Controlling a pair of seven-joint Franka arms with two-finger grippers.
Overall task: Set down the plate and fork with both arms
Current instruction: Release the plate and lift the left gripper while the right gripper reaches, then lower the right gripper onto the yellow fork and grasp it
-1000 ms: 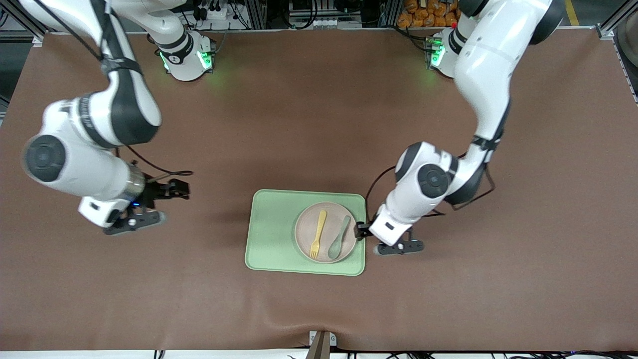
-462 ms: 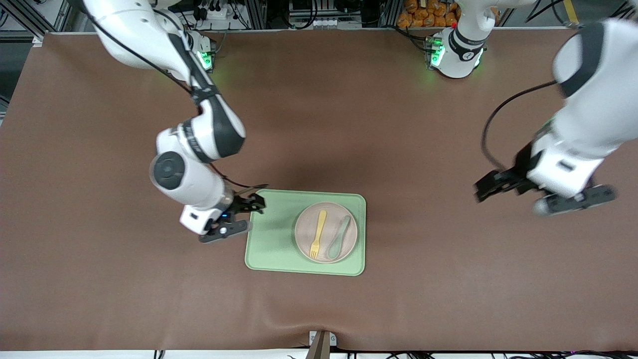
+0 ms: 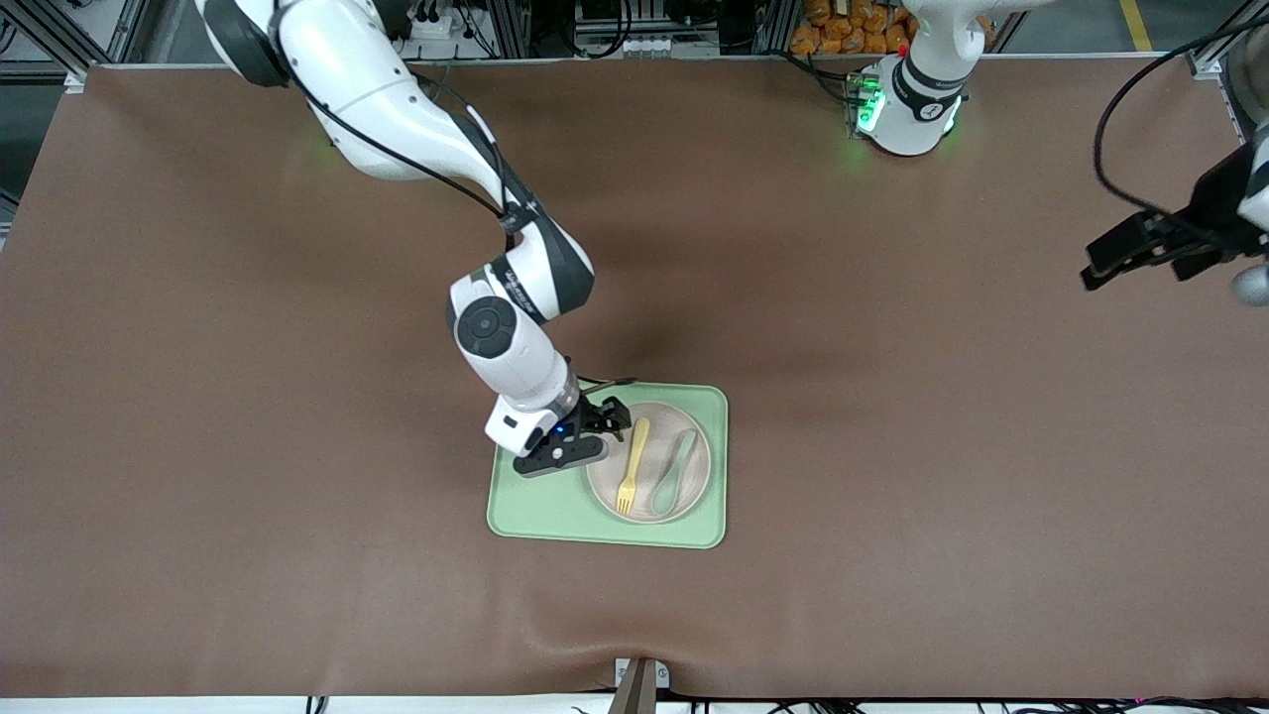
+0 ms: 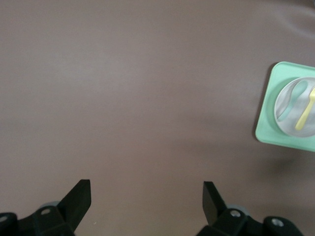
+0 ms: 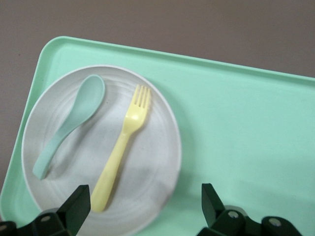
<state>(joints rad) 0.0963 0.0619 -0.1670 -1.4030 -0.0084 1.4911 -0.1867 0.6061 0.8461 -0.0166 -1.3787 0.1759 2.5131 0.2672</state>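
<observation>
The pale speckled plate [image 3: 698, 474] lies in the light green tray [image 3: 540, 506], at the tray's end toward the left arm. The yellow fork [image 3: 632, 466] lies on the plate beside a muted green spoon [image 3: 674, 472]. My right gripper [image 3: 607, 418] is open and empty, low over the plate's rim next to the fork's handle. In the right wrist view its jaws [image 5: 145, 191] straddle the plate [image 5: 147, 157] near the fork [image 5: 121, 147]. My left gripper [image 3: 1105, 256] is open and empty, high over bare table at the left arm's end, and also shows in its wrist view [image 4: 146, 186].
The table is covered by a brown mat [image 3: 297, 555]. The left wrist view shows the tray [image 4: 275, 132] far off with the plate [image 4: 291, 118] in it. A metal bracket [image 3: 639, 684] sits at the table's edge nearest the front camera.
My right arm has swung in from its end of the table to over the tray and plate. My left arm has pulled away from the tray to its own end.
</observation>
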